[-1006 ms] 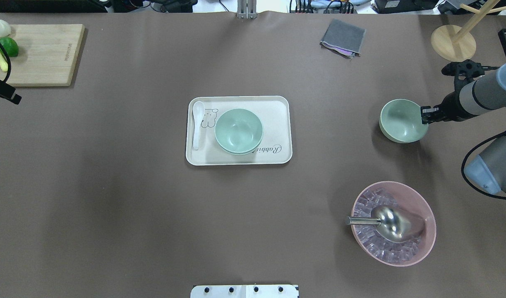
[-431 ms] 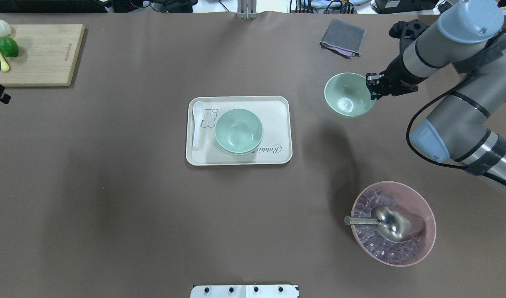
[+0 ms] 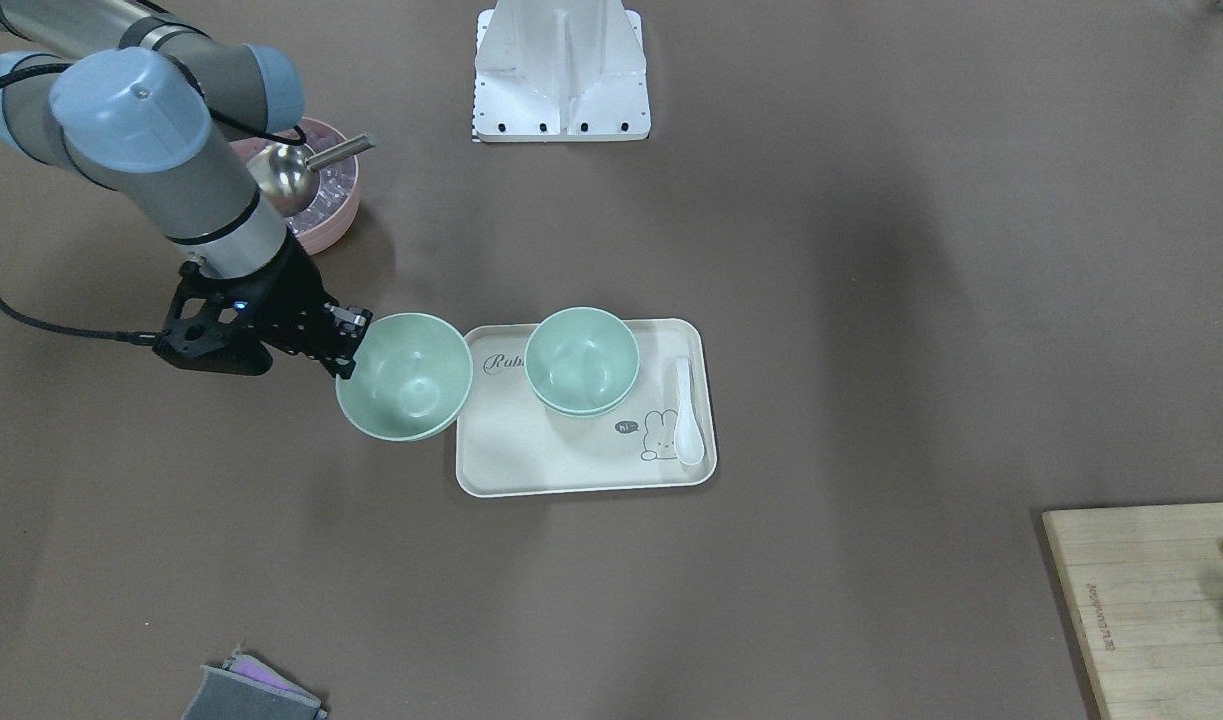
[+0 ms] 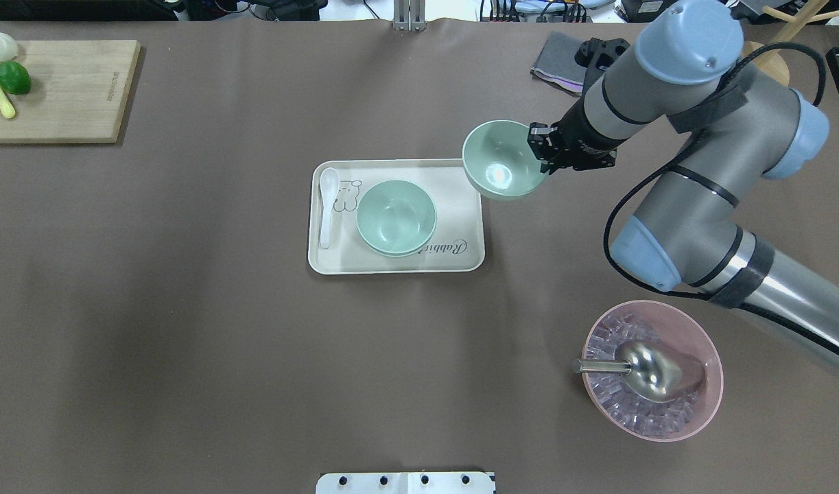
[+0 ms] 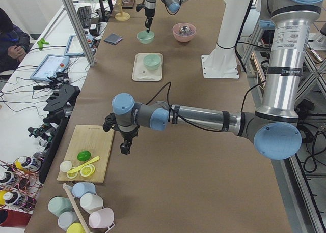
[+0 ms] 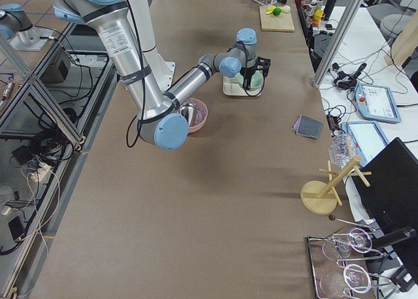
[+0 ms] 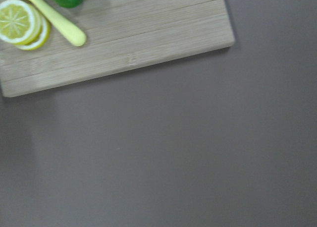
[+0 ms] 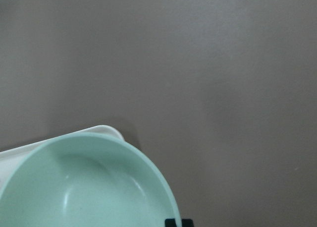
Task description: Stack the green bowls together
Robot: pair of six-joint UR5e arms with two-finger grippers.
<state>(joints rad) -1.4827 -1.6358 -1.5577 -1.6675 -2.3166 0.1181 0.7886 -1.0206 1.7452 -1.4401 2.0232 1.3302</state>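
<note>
My right gripper (image 4: 537,147) is shut on the rim of one pale green bowl (image 4: 501,161) and holds it in the air, tilted, over the right far corner of the cream tray (image 4: 392,171). The other two green bowls (image 4: 396,217) sit nested in each other in the middle of the tray. In the front-facing view the held bowl (image 3: 403,390) hangs at the tray's (image 3: 551,460) edge, beside the nested pair (image 3: 581,360). The right wrist view shows the held bowl (image 8: 84,187) above the tray corner (image 8: 106,130). My left gripper (image 5: 125,146) hovers by the cutting board; I cannot tell whether it is open or shut.
A white spoon (image 4: 328,206) lies on the tray's left side. A pink bowl (image 4: 693,412) with ice cubes and a metal scoop (image 4: 649,370) stands at the near right. A grey cloth (image 4: 556,58) lies far right. A wooden cutting board (image 4: 69,89) with lime and lemon slices is far left.
My right arm has carried the green bowl leftward from the table's right side to the tray's corner. My left gripper has drawn out of the overhead view's left edge.
</note>
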